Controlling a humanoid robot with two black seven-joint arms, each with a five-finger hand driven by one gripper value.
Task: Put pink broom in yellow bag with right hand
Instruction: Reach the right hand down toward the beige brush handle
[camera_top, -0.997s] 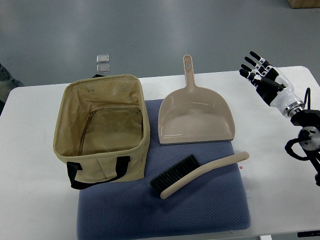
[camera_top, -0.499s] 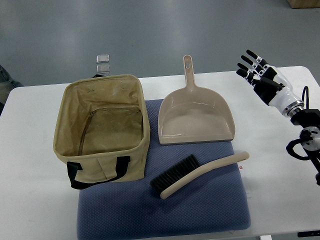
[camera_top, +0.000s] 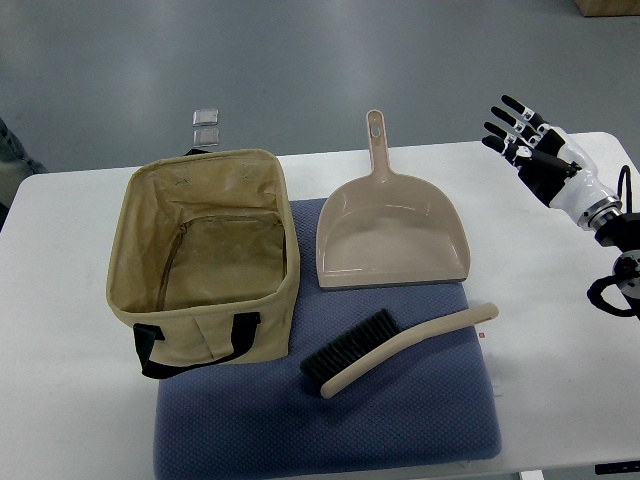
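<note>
Hovering with fingers spread wide, the right hand (camera_top: 528, 140) holds nothing, well apart from the broom (camera_top: 392, 348).

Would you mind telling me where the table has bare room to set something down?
Bare white table lies right of the blue mat, and left of the tan fabric bag. Crowded: beige dustpan and black-bristled brush fill the mat.
</note>
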